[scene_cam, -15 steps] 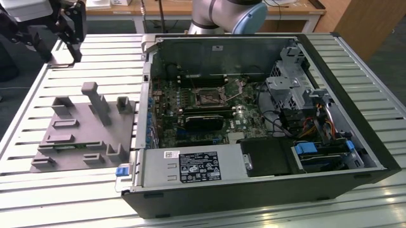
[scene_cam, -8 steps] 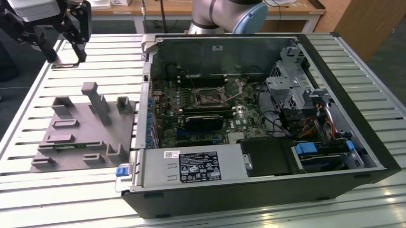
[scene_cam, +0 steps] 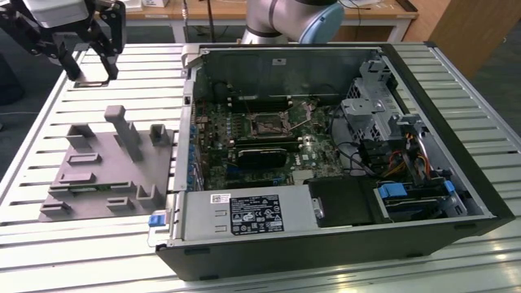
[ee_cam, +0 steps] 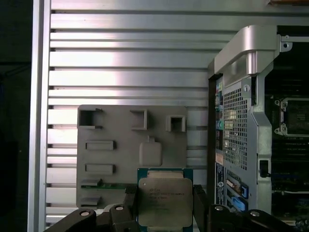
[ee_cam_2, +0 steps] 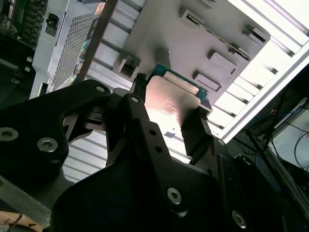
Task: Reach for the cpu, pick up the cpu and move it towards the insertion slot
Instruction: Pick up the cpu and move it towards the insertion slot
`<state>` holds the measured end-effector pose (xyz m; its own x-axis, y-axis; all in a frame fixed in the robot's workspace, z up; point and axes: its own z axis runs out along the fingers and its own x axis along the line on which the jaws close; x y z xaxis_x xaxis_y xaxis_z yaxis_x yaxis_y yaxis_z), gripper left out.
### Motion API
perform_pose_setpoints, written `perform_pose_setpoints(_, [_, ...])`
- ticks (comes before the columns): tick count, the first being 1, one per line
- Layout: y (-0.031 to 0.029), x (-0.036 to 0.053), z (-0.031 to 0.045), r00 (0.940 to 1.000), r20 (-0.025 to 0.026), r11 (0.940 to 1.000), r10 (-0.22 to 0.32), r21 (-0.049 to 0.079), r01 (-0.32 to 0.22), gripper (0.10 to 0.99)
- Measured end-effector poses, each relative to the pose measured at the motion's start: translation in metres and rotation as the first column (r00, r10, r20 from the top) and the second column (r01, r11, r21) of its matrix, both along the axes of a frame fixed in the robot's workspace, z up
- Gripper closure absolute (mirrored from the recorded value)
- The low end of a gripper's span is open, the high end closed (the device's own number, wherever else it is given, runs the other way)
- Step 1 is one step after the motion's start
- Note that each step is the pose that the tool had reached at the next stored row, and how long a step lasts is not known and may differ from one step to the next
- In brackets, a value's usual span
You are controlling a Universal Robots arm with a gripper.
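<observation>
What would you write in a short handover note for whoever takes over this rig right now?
Claw: shut on the cpu, a finger at each side, seen in both wrist views.
Position: claw is raised over the slatted table at the exterior view's left, above the grey fixture.
Slot: in the open case's board, vacant.
Done: reach and pick-up.
Left: carrying the cpu across to the slot.

The grey fixture lies on the exterior view's left, beside the computer case.
</observation>
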<state>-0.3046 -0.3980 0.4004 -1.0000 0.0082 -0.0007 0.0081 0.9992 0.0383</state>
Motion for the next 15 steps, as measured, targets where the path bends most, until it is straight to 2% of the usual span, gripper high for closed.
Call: perform_pose_setpoints(15, [0.0000, 0.0234, 0.0000, 1.0000, 0.0000, 1.0000, 0.000, 0.000, 0.000, 0.545])
